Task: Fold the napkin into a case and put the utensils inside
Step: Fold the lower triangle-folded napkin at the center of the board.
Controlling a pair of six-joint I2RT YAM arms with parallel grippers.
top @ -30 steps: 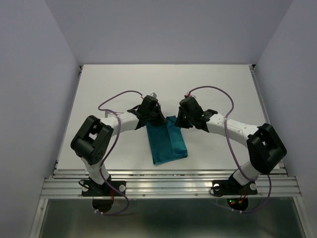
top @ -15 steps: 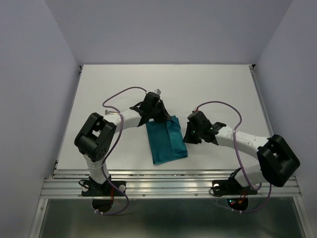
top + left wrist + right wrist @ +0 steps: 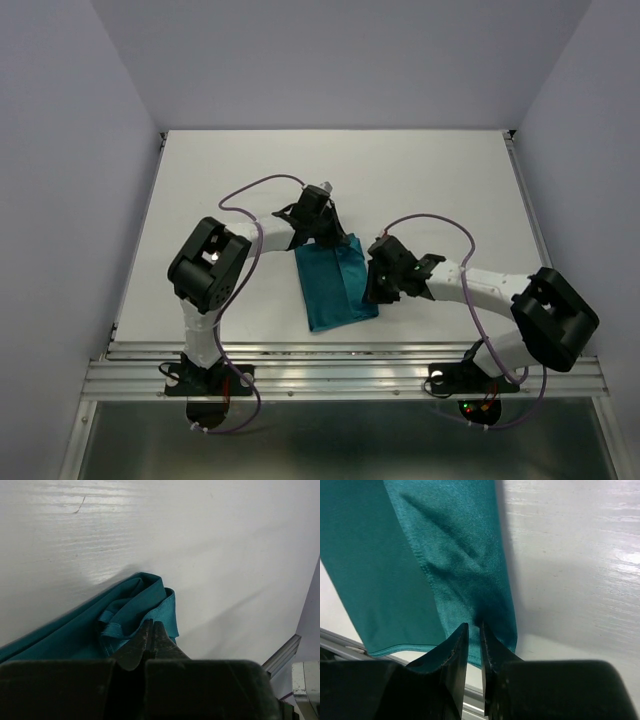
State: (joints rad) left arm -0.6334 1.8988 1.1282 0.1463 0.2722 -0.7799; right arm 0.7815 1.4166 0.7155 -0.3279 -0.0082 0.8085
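The teal napkin [image 3: 330, 290] lies folded into a broad rectangle on the white table [image 3: 250, 160], between the two arms. My left gripper [image 3: 332, 232] is at its far end. In the left wrist view the jaws [image 3: 151, 625] are closed, tips on the bunched hem of the cloth [image 3: 127, 607], which shows an open fold there. My right gripper [image 3: 372, 292] is at the napkin's right edge near the near end. In the right wrist view its fingers [image 3: 474, 626] stand a sliver apart, at the puckered edge of the cloth [image 3: 395, 555]. No utensils are in view.
The table's near edge with its metal rail [image 3: 340, 350] runs just below the napkin and shows in the right wrist view [image 3: 340, 647]. Purple cables [image 3: 250, 190] loop above both arms. Walls close the table on three sides.
My right gripper has moved from the napkin's far right corner down along its right edge to the near end. My left gripper has shifted slightly right at the far end.
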